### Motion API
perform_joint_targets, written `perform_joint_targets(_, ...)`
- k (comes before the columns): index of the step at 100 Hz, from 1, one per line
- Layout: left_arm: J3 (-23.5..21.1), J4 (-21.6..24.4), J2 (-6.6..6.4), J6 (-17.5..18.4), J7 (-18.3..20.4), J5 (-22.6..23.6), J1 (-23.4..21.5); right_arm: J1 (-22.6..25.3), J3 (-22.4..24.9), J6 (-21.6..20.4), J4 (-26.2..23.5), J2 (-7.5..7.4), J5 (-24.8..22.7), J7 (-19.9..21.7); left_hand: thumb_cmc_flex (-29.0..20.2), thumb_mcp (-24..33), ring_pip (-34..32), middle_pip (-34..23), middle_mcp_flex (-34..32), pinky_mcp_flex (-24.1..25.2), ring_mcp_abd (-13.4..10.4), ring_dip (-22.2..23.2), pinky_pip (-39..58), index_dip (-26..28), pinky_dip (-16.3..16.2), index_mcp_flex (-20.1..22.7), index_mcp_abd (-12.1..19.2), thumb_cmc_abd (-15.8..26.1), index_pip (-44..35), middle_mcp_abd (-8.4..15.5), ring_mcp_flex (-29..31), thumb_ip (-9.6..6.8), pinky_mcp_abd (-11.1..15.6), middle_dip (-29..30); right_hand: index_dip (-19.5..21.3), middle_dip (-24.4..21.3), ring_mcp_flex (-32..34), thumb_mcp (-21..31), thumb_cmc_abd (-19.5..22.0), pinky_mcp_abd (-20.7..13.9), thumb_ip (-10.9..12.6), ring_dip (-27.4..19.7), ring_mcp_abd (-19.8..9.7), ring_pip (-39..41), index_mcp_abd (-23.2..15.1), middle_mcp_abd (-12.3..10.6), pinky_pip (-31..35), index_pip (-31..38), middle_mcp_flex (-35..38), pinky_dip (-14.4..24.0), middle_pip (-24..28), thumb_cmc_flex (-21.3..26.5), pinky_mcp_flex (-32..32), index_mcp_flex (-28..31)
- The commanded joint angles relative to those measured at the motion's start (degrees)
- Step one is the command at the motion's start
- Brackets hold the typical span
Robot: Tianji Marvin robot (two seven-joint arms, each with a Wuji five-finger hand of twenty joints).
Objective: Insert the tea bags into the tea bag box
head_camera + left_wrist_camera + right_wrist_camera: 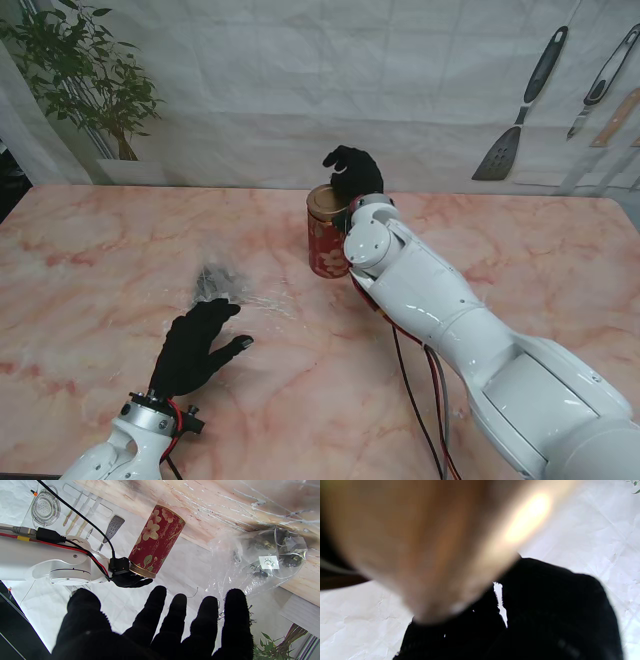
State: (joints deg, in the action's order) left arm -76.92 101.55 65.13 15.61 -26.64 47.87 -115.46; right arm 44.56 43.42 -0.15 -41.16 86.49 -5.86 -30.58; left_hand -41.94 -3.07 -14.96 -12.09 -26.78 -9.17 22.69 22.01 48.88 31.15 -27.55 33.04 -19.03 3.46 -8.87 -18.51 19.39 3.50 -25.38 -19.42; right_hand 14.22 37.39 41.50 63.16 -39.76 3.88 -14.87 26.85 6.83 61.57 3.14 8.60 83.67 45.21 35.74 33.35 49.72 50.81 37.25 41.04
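Look at the stand view first: your tea bag box (326,232), a red cylinder printed with pale flowers and topped by a gold lid, stands upright just above the centre of the frame on the pink marbled surface (90,260). The right robot hand (354,172) sits at the top of the box, its black fingers curled at the lid and the far side of the rim; you cannot tell from here whether they actually clamp it or only rest against it. In the right wrist view the box (425,547) fills the upper left as a blurred tan mass pressed up close to the black glove (545,610), too soft to settle the grip.

The left robot hand (195,347) lies in the lower left of the stand view, fingers spread and carrying nothing, palm toward the surface. Just past its fingertips, toward the frame's centre, you see a crumpled clear plastic bag (215,283) holding the tea bags. The left wrist view shows that bag (265,560) at the right of the frame with dark tea bags and a white paper tag inside, and the box (156,541) near the middle, well apart from the bag, with the spread fingers (236,620) along the bottom edge.
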Motion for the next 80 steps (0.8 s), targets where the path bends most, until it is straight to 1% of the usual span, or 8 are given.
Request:
perform_joint_targets(1,-0.08,0.33,0.10,0.13,0.75,-0.11,-0.21,0.16,0.29,0.24,-0.43,-0.35,-0.29,0.88,-0.62,0.48,-0.12,-0.20,-0.54,0.65,-1.56,0.63,0.46,0.44,-0.08,1.57,0.19,0.03,-0.42,1.71,0.33,-0.64,1.43,-1.10,-0.43,-0.08,-0.55,0.50,-0.03,-4.50,-0.02,0.46,2.33,0.55,-0.61,-0.60,0.25,-0.08,-1.43,0.91,0.32,1.55,-0.24,-0.57)
perform_joint_targets(30,-0.14,0.31,0.07,0.54,0.96,-0.18,-0.20,0.00,0.61,0.33,0.28,-0.47,-0.46,1.01,-0.47,0.50,-0.06,-0.20,-0.59,0.65,-1.61,0.60,0.42,0.45,-0.08,1.57,0.29,0.02,-0.42,1.74,0.35,-0.65,1.40,-1.12,-0.25,-0.14,-0.54,0.52,0.17,-4.59,-0.36,0.54,2.30,0.53,-0.68,-0.55,0.08,-0.21,-1.51,1.16,0.30,1.80,-0.19,-0.56)
perform_joint_targets(49,-0.22,0.33,0.06,0.73,1.04,-0.21,-0.26,0.36,1.01,0.99,-0.63,-1.06,-0.68,1.47,-0.44,0.50,-0.03,-0.22,-0.64,0.68,-1.60,0.59,0.38,0.45,-0.07,1.55,0.26,-0.01,-0.41,1.81,0.35,-0.65,1.42,-1.14,-0.21,-0.23,-1.51,0.28,0.92,-4.24,-0.19,0.50,2.20,0.00,-0.61,-0.48,-0.47,-0.37,-2.38,1.25,0.03,1.16,-1.26,-0.92)
perform_joint_targets(60,-0.23,0.29,0.07,1.02,1.08,-0.31,-0.23,0.55,1.25,1.26,-1.08,-1.35,-0.80,1.64,-0.37,0.49,-0.02,-0.21,-0.62,0.69,-1.63,0.59,0.36,0.45,-0.07,1.52,0.40,0.03,-0.40,1.79,0.35,-0.64,1.38,-1.14,-0.44,-0.46,-3.15,-0.30,2.27,-3.28,0.67,0.56,1.85,-1.37,-0.45,-0.71,-1.67,-0.44,-3.61,1.18,-0.44,-0.46,-3.59,-1.53)
perform_joint_targets(61,-0.22,0.28,0.07,1.04,1.08,-0.32,-0.22,0.57,1.27,1.28,-1.12,-1.38,-0.80,1.67,-0.38,0.48,-0.02,-0.21,-0.64,0.69,-1.60,0.59,0.36,0.46,-0.07,1.55,0.35,-0.04,-0.41,1.71,0.36,-0.64,1.38,-1.14,-0.60,-0.54,-3.55,-0.66,2.54,-3.07,1.53,0.92,1.56,-1.86,-0.40,-0.73,-2.01,-0.43,-4.06,1.22,-0.53,-1.26,-4.04,-1.77)
perform_joint_targets(65,-0.20,0.27,0.07,1.10,1.04,-0.33,-0.21,0.68,1.34,1.39,-1.41,-1.55,-0.81,1.95,-0.41,0.51,-0.05,-0.22,-0.67,0.66,-1.66,0.60,0.37,0.47,-0.07,1.64,0.29,-0.01,-0.45,1.74,0.43,-0.65,1.35,-1.15,-0.82,-0.69,-4.60,-1.27,3.41,-2.63,2.96,1.57,1.07,-2.75,-0.33,-0.95,-2.75,-0.55,-5.07,1.28,-0.62,-2.70,-5.38,-2.39)
perform_joint_targets(73,-0.24,0.29,0.05,1.29,1.12,-0.27,-0.24,0.79,1.36,1.36,-1.52,-1.73,-0.95,2.15,-0.41,0.52,-0.01,-0.23,-0.68,0.71,-1.73,0.58,0.34,0.47,-0.07,1.58,0.31,-0.03,-0.43,1.78,0.37,-0.66,1.37,-1.15,-0.49,-2.06,-7.67,-3.15,3.47,-1.37,4.25,3.04,0.68,-6.10,-0.65,-2.04,-5.25,-1.66,-7.56,1.20,-1.98,-5.83,-9.24,-3.53)
perform_joint_targets(80,-0.23,0.29,0.04,1.37,1.08,-0.21,-0.24,0.87,1.32,1.44,-1.67,-1.96,-1.30,2.47,-0.35,0.50,-0.01,-0.24,-0.71,0.71,-1.76,0.58,0.31,0.48,-0.06,1.56,0.40,-0.02,-0.43,1.80,0.41,-0.65,1.37,-1.17,1.11,-2.64,-9.02,-2.53,3.09,-0.78,5.73,3.07,0.74,-8.45,-0.46,-2.28,-7.53,-3.19,-8.84,0.69,-2.73,-8.46,-11.26,-3.90)
